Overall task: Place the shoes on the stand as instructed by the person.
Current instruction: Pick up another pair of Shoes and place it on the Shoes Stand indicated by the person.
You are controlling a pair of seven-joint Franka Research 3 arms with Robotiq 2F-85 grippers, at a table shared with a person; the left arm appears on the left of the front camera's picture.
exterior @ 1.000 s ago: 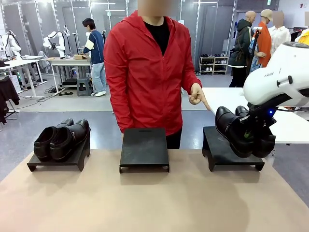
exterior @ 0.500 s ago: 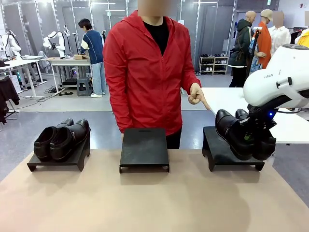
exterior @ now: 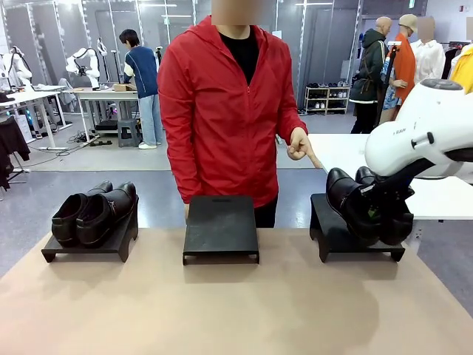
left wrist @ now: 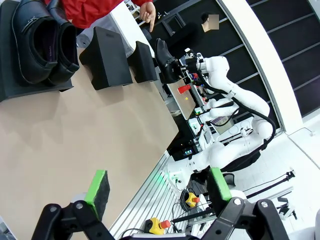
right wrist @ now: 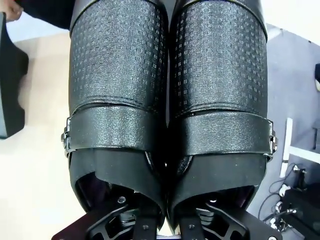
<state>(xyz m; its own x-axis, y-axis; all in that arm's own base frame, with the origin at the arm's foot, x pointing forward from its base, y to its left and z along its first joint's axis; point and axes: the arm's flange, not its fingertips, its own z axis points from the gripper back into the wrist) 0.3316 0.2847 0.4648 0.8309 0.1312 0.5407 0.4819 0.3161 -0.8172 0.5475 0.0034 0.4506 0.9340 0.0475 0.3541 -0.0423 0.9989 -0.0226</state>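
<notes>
The right arm enters from the right side of the front view, its white wrist housing tilted downward toward the far right part of the table. The right gripper is clamped on the strapped pair of shoes, with its black fingers inserted into the shoe openings, as seen in the right wrist view. The left gripper stands with its jaws fully spread and nothing between them; its green pads face each other across a wide gap. The person's hand is lowered at hip level, index finger extended and pointing down.
</notes>
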